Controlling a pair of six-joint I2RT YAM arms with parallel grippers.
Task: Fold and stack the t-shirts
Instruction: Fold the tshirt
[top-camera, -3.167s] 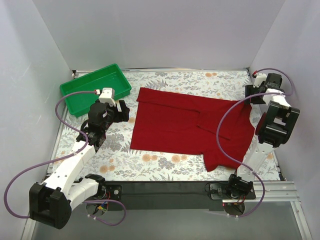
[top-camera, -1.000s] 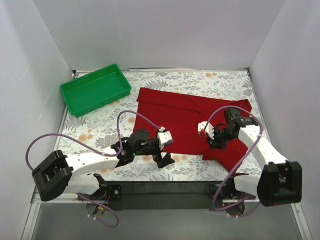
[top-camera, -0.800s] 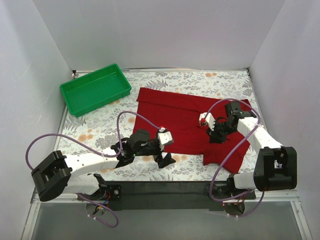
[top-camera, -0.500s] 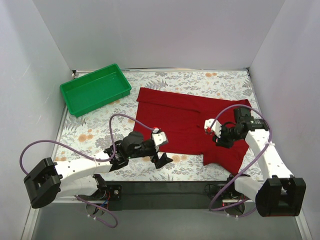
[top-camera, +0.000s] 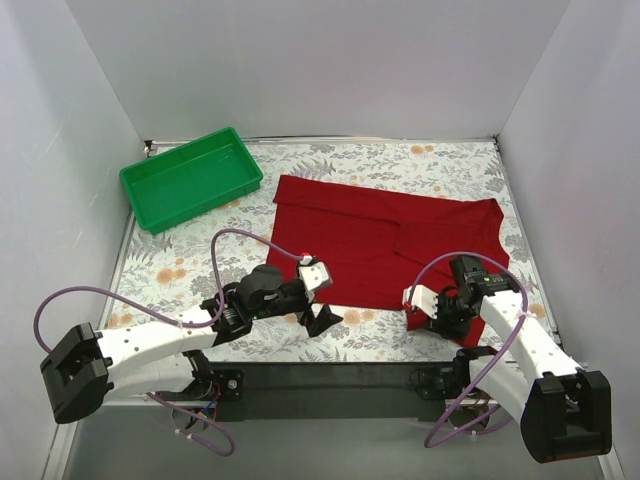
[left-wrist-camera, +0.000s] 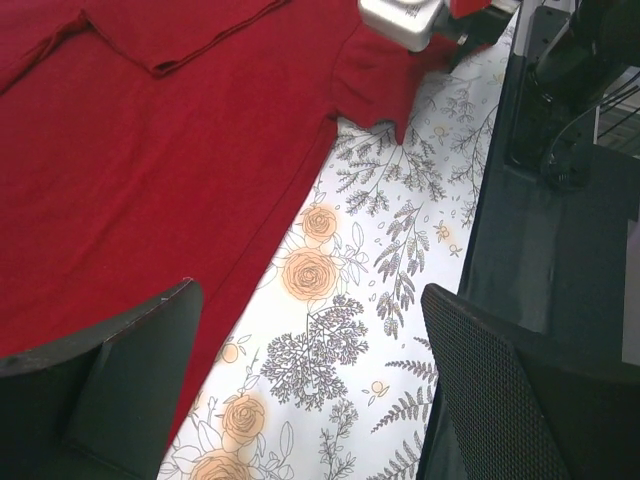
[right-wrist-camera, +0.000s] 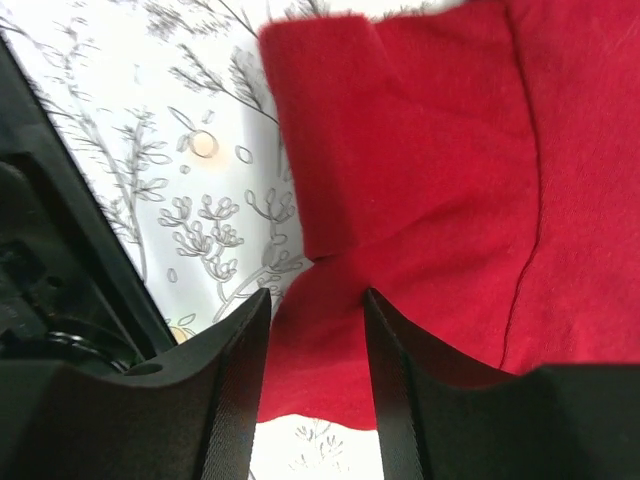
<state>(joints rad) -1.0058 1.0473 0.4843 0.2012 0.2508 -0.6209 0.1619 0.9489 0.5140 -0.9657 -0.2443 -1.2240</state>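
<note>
Two grippers at the near table (top-camera: 180, 265) edge: left gripper (left-wrist-camera: 300, 380) wide open, empty, over the hem; right gripper (right-wrist-camera: 312, 340) part-open astride a bunched sleeve fold, hold undeterminable. One dark red t-shirt (top-camera: 380, 240) flat mid-table, near-right corner hidden. One green tray (top-camera: 185, 180) far-left.

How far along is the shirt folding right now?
Early. The dark red cotton t-shirt lies spread out, one flap folded in along its far edge. In hand: the open left gripper hovers at the near hem, the right gripper straddles the near right corner. Left: the main folds and stacking.
</note>
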